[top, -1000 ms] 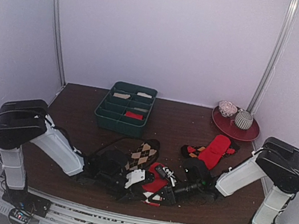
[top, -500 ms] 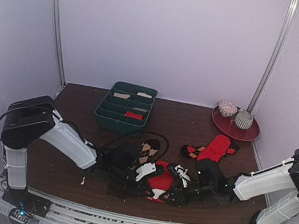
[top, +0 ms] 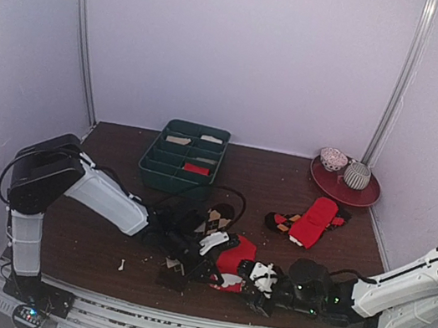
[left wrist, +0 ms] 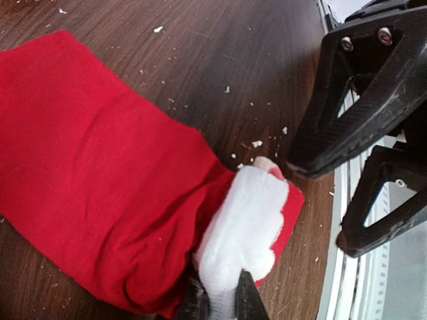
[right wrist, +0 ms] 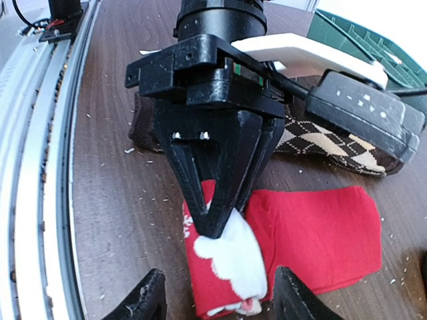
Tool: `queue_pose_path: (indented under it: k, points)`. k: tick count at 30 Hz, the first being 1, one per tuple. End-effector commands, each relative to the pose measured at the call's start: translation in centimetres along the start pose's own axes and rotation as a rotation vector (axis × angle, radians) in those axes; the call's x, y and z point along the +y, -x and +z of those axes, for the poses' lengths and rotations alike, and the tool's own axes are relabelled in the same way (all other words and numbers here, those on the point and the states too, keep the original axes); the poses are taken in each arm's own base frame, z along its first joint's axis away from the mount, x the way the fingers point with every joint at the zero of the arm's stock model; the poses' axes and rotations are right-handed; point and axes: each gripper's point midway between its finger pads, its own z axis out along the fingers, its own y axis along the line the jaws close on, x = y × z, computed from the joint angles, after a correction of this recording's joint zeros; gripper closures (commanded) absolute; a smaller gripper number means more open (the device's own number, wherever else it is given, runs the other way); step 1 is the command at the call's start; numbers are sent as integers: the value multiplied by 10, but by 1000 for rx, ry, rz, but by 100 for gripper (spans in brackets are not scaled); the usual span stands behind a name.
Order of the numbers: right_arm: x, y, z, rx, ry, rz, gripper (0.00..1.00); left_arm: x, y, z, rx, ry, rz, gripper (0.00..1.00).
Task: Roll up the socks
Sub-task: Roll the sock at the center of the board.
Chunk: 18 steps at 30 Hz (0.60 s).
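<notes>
The bright red sock pair (top: 235,258) lies folded on the table near the front, with its white cuff (left wrist: 243,223) at the near end. My left gripper (top: 215,248) is shut on that white cuff; its tips (left wrist: 219,297) pinch the cloth, and the right wrist view shows this too (right wrist: 223,223). My right gripper (top: 256,274) is open and empty, its jaws standing either side of the sock's cuff end (right wrist: 222,285) without touching it. The dark brown argyle sock pair (top: 214,218) lies just behind the left gripper and shows in the right wrist view (right wrist: 320,140).
A plain red sock paired with a dark one (top: 311,219) lies at the right. A green divided tray (top: 149,164) stands at the back centre. A red plate (top: 366,196) holds a patterned bowl and a striped cup at the back right. Crumbs dot the dark wooden table (top: 119,155). The metal rail (top: 173,326) runs along the front.
My right gripper has drawn back to the right along the front edge. My left gripper has shifted right with the cuff. The red sock is now folded more compactly.
</notes>
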Motion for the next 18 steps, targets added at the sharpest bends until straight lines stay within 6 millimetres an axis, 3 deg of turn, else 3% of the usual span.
queue_pose_path:
  k: [1, 8, 13, 18]
  points:
    - [-10, 8, 11, -5, -69, -110, 45, 25, -74, 6, 221, 73, -157, 100]
    - [6, -13, 29, 80, 17, -89, 48, 27, -78, 7, 238, 74, -149, 100]
    - [6, -34, 35, 150, 6, -51, 54, 26, -81, 7, 244, 63, -146, 100]
    - [4, -60, 38, 247, -24, 30, 74, 23, -74, 2, 226, 62, -112, 99]
